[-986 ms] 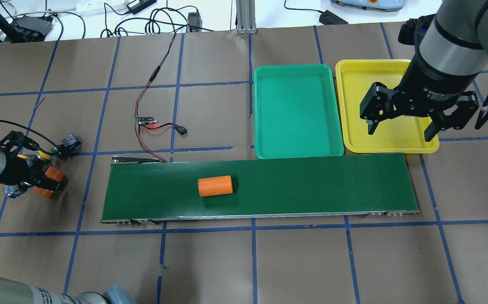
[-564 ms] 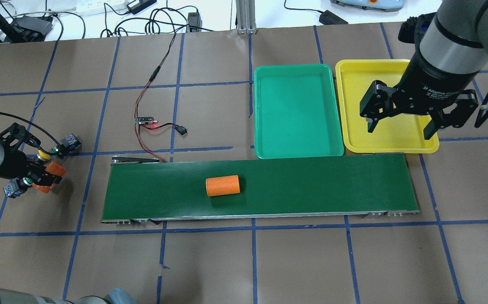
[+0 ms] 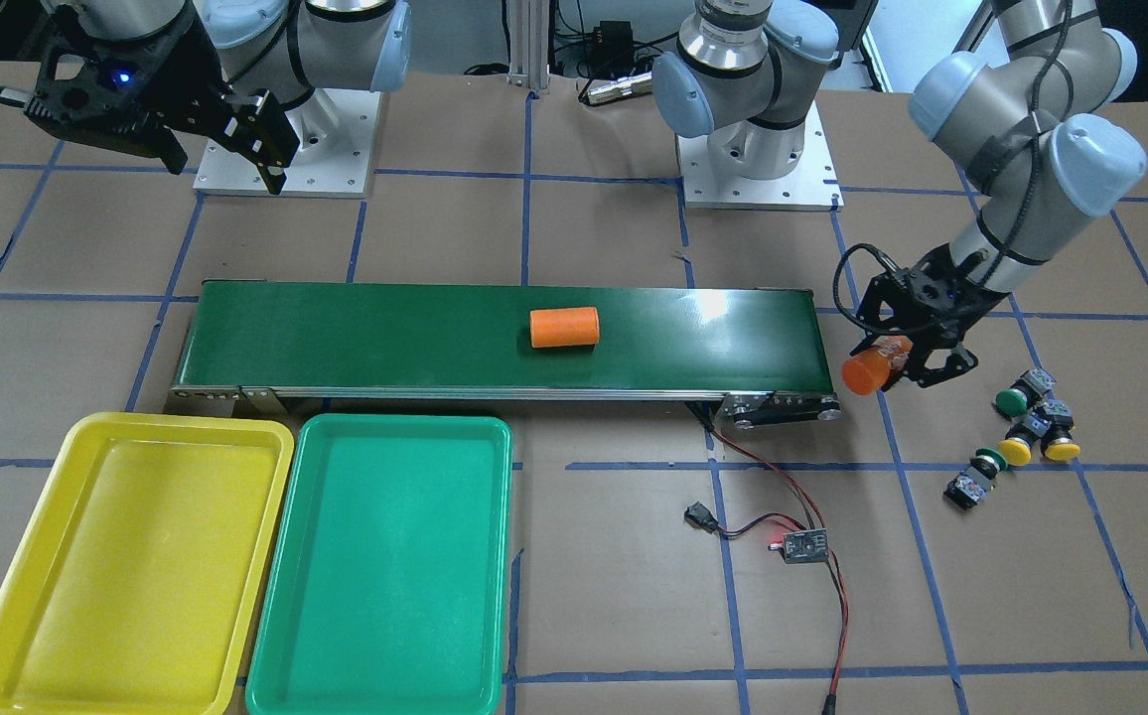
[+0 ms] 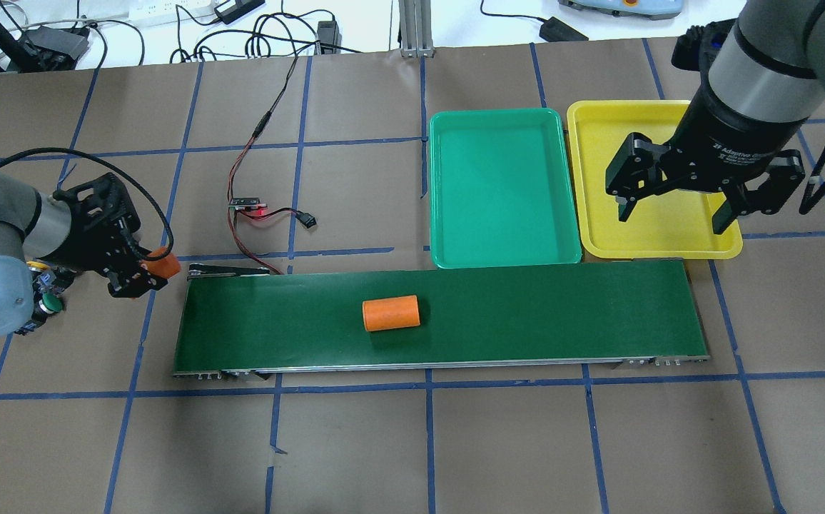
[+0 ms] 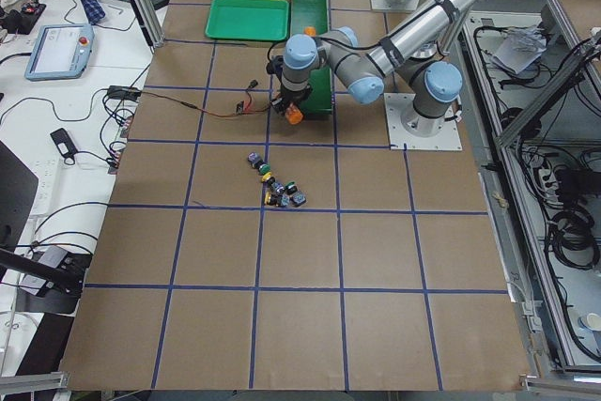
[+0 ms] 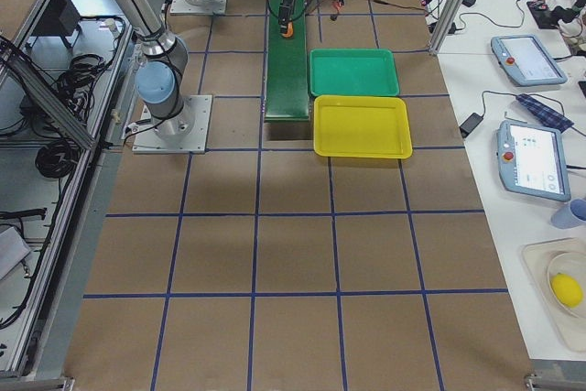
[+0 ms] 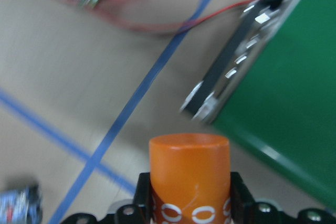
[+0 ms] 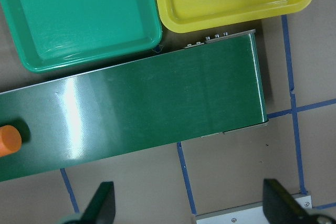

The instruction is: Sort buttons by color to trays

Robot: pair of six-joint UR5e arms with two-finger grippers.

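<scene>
Several buttons [image 3: 1026, 437] with green and yellow caps lie clustered on the brown table, past the conveyor's end. In the overhead view my left arm hides most of them, and one green cap [image 4: 47, 307] shows. My left gripper [image 4: 145, 271] is shut on an orange cylinder [image 4: 163, 264] and hovers just off the end of the belt [image 4: 527, 314]. The wrist view shows that cylinder [image 7: 189, 171] between the jaws. The green tray [image 4: 502, 187] and the yellow tray [image 4: 651, 214] sit side by side behind the belt, both empty. My right gripper [image 4: 673, 220] hangs open high over the belt's right end, holding nothing.
A second orange cylinder [image 4: 391, 313] lies on its side near the middle of the belt. A small circuit board [image 4: 248, 205] with a red light and trailing wires lies behind the belt's left end. The arm bases [image 3: 758, 159] stand on the robot's side.
My left gripper has risen from the button cluster and moved right toward the belt's end, carrying the orange cylinder. The cylinder on the belt has drifted right. The right gripper has barely moved.
</scene>
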